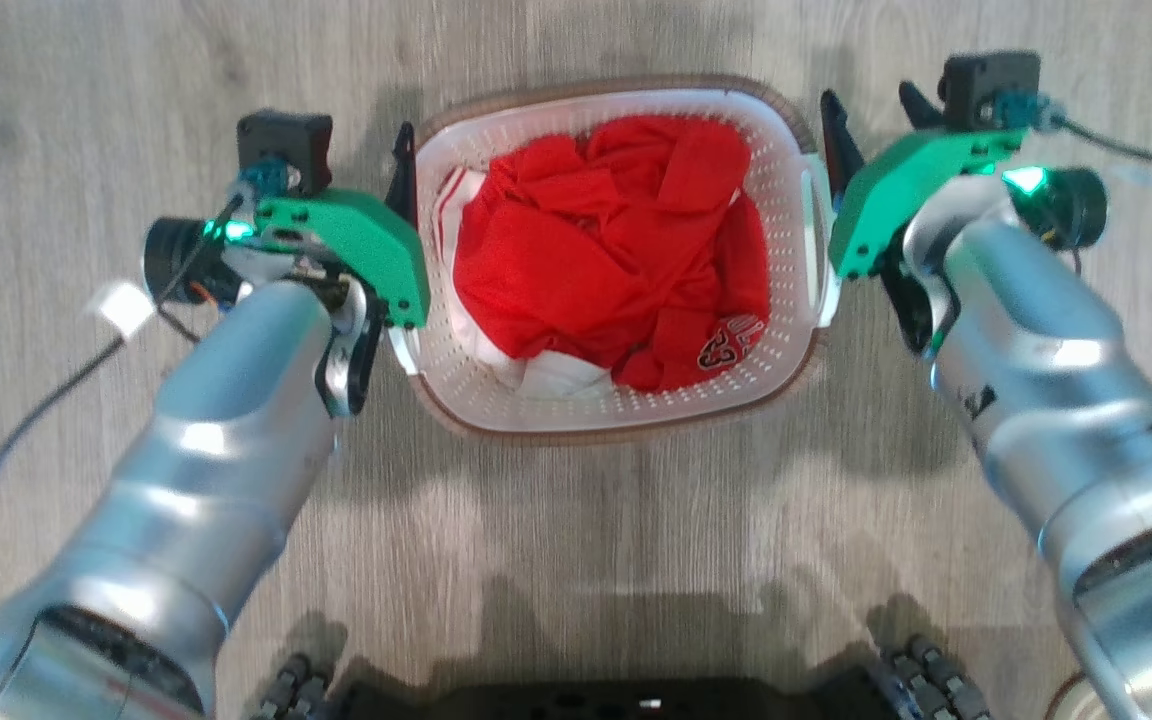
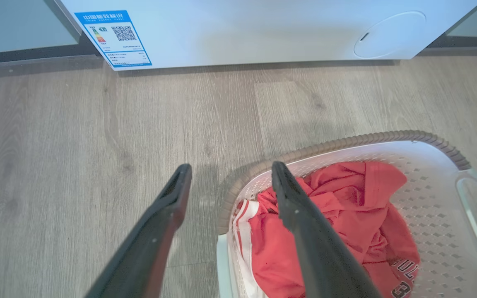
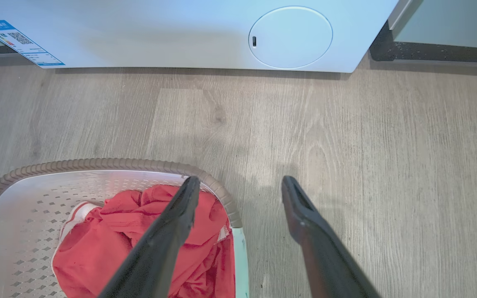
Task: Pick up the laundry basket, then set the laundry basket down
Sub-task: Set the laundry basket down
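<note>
R pincer (image 3: 240, 181) near basket rim (image 3: 97, 162)

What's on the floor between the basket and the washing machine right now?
Nothing. In both wrist views, bare wood floor runs from the laundry basket rim to the washing machine.

A: What does the laundry basket (image 1: 481, 380) look like?
B: Small, white perforated plastic, rounded-rectangular, with a brown woven-look rim and 2 white side handles.
A: How does it sit?
B: Upright and level on the grey wood floor (image 1: 636, 520), opening facing up, handles at its left and right in the head view.
A: Empty?
B: No. Crumpled red clothing (image 1: 616, 240) with some white fills most of it.
</note>
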Robot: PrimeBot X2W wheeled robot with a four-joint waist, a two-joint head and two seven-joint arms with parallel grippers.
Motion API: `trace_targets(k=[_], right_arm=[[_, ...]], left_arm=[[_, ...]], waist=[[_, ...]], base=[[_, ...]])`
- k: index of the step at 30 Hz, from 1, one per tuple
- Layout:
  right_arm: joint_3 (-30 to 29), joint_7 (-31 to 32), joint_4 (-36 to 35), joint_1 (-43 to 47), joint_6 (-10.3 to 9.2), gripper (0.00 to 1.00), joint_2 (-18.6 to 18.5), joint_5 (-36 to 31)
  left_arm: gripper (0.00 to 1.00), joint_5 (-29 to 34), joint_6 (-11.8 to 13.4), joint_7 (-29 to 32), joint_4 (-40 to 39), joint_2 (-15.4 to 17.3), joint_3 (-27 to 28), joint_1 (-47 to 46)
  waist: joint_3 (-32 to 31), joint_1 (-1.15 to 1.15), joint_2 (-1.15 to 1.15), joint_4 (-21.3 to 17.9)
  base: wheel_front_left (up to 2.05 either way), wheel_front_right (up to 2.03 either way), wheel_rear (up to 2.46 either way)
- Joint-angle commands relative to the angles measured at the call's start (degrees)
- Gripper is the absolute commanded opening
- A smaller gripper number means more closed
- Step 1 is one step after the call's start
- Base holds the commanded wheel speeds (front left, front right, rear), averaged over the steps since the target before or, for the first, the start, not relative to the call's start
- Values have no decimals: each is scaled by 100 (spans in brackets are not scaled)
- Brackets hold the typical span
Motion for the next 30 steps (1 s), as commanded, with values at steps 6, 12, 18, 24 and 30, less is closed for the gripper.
trace_targets(k=[6,12,18,24,30], right_arm=[[-810,-75,-806,1010,34,100,82,-787],[-1615,-76,-1741,1792,34,100,95,-1664],[-2053,-76,-2737,2600,34,100,107,-1996],[-2200,-76,-3580,3391,34,100,108,-1981],[-2296,-76,-4327,4202,34,100,109,-1964]], left_arm=[[100,924,58,-54,-1098,255,1205,939],[100,1848,-31,-54,-2142,97,2224,1865],[100,2550,-273,-54,-2980,-129,2910,2681],[100,2963,-496,-54,-3602,-274,3412,3434],[100,3177,-622,-54,-4010,-342,3847,4228]], waist=[[-663,1,-1,-13],[-1184,1,-1,3],[-1686,1,-1,23],[-2214,1,-1,-18],[-2816,1,-1,-138]], base=[[0,0,0],[0,0,0],[0,0,0],[0,0,0],[0,0,0]])
